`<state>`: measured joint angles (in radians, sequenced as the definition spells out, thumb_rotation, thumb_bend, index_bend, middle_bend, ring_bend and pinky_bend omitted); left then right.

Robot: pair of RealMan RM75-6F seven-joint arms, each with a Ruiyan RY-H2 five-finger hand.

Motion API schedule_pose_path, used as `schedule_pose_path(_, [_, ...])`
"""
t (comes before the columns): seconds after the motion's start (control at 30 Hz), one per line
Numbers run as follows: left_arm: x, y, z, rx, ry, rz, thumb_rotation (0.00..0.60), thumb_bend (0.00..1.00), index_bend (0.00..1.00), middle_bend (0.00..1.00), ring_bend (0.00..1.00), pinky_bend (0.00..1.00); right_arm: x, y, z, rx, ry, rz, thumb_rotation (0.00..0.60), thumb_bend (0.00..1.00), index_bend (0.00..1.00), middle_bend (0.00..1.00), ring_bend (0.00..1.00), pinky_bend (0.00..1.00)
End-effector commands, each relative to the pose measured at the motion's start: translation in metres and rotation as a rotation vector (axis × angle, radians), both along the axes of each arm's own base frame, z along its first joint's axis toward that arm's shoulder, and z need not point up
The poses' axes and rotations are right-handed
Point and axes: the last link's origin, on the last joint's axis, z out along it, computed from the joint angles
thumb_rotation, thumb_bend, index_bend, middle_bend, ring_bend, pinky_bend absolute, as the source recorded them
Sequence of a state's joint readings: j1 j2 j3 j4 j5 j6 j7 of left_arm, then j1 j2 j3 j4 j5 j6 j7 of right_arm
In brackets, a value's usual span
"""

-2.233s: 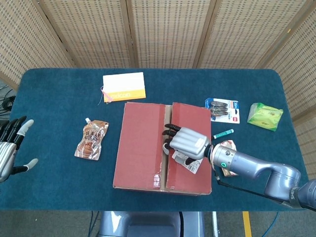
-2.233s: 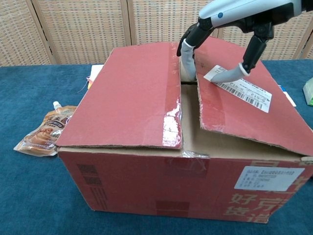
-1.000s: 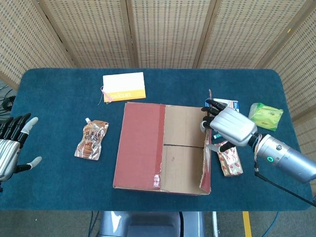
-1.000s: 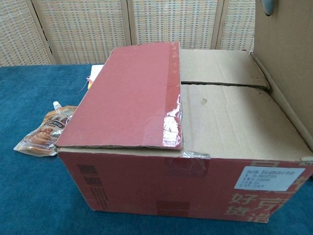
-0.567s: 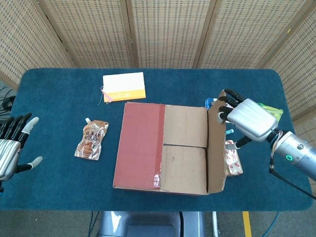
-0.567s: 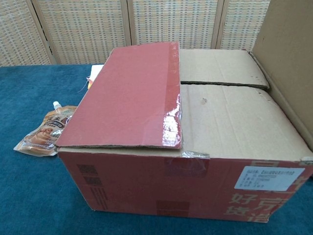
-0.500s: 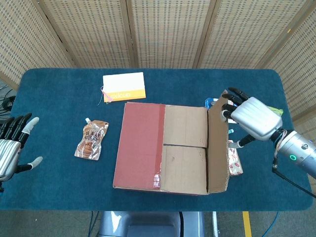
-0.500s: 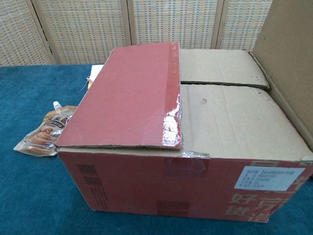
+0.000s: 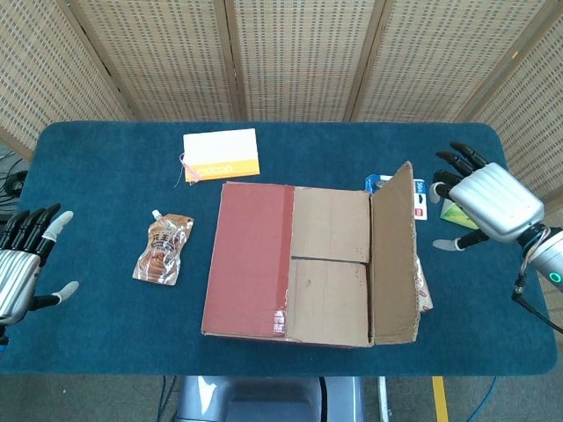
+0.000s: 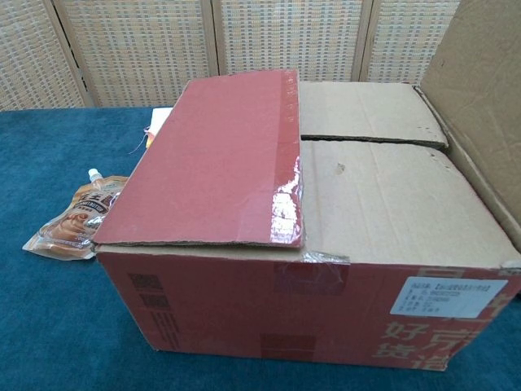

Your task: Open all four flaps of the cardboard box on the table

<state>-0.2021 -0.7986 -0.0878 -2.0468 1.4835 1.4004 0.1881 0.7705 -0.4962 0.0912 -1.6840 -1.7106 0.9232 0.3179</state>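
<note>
On the box (image 9: 299, 264), one side flap (image 9: 393, 255) stands open; both my hands, left hand (image 9: 22, 268) and right hand (image 9: 488, 204), are spread, holding nothing. For the red flap (image 9: 251, 255), I should hook its middle edge and lift slowly.

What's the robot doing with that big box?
It is opening the cardboard box on the table. The right-side flap is folded out, and the right hand hangs open beside it, touching nothing. The red left-side flap lies closed, and the two brown inner flaps are also shut. The left hand waits open at the table's edge.
</note>
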Motion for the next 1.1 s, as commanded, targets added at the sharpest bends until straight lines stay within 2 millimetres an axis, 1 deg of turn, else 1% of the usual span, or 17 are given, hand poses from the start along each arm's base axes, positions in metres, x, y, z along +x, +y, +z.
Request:
schedule_pose_path(0.03, [0.001, 0.000, 0.000, -0.001, 0.000, -0.002, 0.597, 0.11, 0.01, 0.00, 0.00, 0.00, -0.008, -0.002, 0.003, -0.025, 0.025, -0.009, 0.369, 0.02, 0.42, 0.31, 0.08, 0.02])
schedule_pose_path(0.17, [0.002, 0.000, -0.001, -0.005, -0.001, -0.006, 0.597, 0.11, 0.01, 0.00, 0.00, 0.00, -0.019, -0.006, 0.011, -0.072, 0.049, -0.024, 0.368, 0.02, 0.41, 0.31, 0.07, 0.02])
schedule_pose_path(0.37, [0.003, 0.001, -0.002, -0.009, -0.001, -0.007, 0.597, 0.11, 0.01, 0.00, 0.00, 0.00, -0.035, -0.017, 0.030, -0.189, 0.075, -0.054, 0.370, 0.02, 0.39, 0.29, 0.06, 0.02])
schedule_pose_path(0.47, [0.003, 0.001, -0.003, -0.011, -0.001, -0.006, 0.596, 0.11, 0.01, 0.00, 0.00, 0.00, -0.039, -0.020, 0.037, -0.229, 0.052, -0.068, 0.371, 0.01, 0.39, 0.28, 0.06, 0.02])
schedule_pose_path(0.63, [0.002, 0.001, -0.004, -0.017, -0.003, -0.001, 0.596, 0.11, 0.01, 0.00, 0.00, 0.00, -0.038, -0.024, 0.044, -0.265, -0.027, -0.071, 0.374, 0.00, 0.39, 0.28, 0.06, 0.02])
schedule_pose_path(0.73, [0.001, 0.000, -0.006, -0.022, -0.006, 0.003, 0.598, 0.11, 0.01, 0.00, 0.00, 0.00, -0.034, -0.022, 0.041, -0.257, -0.083, -0.059, 0.373, 0.00, 0.39, 0.28, 0.06, 0.02])
schedule_pose_path(0.8, [0.000, 0.000, -0.007, -0.027, -0.008, 0.008, 0.597, 0.11, 0.01, 0.00, 0.00, 0.00, -0.032, -0.020, 0.036, -0.237, -0.123, -0.054, 0.374, 0.00, 0.39, 0.29, 0.06, 0.02])
schedule_pose_path(0.93, [-0.003, 0.001, -0.011, -0.045, -0.007, 0.017, 0.596, 0.11, 0.02, 0.00, 0.00, 0.00, -0.028, -0.013, 0.018, -0.169, -0.202, -0.050, 0.375, 0.00, 0.39, 0.29, 0.06, 0.02])
schedule_pose_path(1.0, [-0.004, 0.002, -0.012, -0.060, 0.005, 0.013, 0.596, 0.11, 0.04, 0.00, 0.00, 0.00, -0.026, -0.009, 0.007, -0.124, -0.238, -0.046, 0.376, 0.00, 0.39, 0.30, 0.06, 0.02])
schedule_pose_path(1.1, [-0.004, 0.005, -0.014, -0.078, 0.016, -0.003, 0.596, 0.11, 0.08, 0.00, 0.00, 0.00, -0.024, -0.004, -0.005, -0.078, -0.271, -0.042, 0.379, 0.00, 0.39, 0.31, 0.06, 0.02])
